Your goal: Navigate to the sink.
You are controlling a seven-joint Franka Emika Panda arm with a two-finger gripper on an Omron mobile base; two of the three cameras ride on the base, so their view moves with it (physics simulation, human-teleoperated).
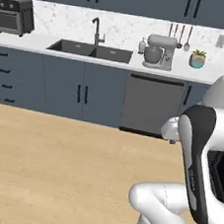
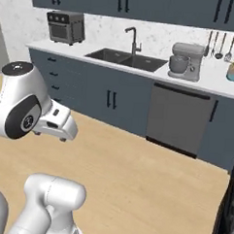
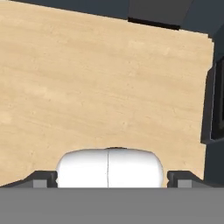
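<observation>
The sink [image 1: 90, 50] is a wide dark grey double basin set in the white counter at the far wall, with a tall dark faucet [image 1: 96, 30] behind its divider. In the right base view the sink [image 2: 127, 58] lies ahead, about in the middle, with a stretch of wooden floor between it and me. My arm is folded close above the base. My gripper [image 3: 111, 179] points down at the floor, and its two fingertips [image 3: 43, 178] stand wide apart with nothing between them.
Blue-grey cabinets [image 1: 62, 88] run under the counter, with a grey dishwasher [image 1: 152, 105] right of the sink. A toaster oven [image 1: 14, 16], a stand mixer [image 1: 158, 51] and a potted plant [image 1: 197, 58] stand on the counter. A dark unit [image 3: 214, 109] is close on the right.
</observation>
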